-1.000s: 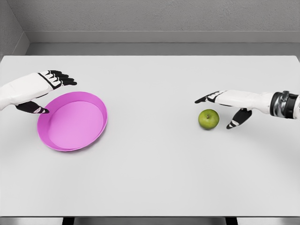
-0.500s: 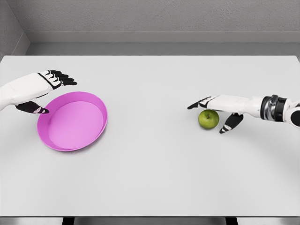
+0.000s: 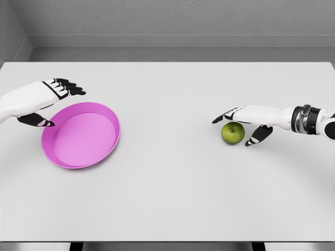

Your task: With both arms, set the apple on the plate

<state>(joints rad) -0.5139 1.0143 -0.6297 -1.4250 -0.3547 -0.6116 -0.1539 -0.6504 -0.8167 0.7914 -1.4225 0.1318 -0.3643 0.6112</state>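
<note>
A: Apple (image 3: 233, 133) position? Green, resting on white table (image 3: 172, 188), right of centre, well apart from plate (image 3: 81, 135).

B: Confirmed. Right hand (image 3: 250, 119) over apple, fingers spread, thumb down just beside its right side; not closed around it, nothing grasped.

A: Left hand (image 3: 44, 99)?

B: At upper left rim of pink plate, fingers extended and relaxed, thumb near rim. Contact with rim: cannot tell. Holding nothing.

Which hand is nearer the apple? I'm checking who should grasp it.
Right. The right hand hovers spread just over the apple; the left hand is far across the table, open beside the plate.
</note>
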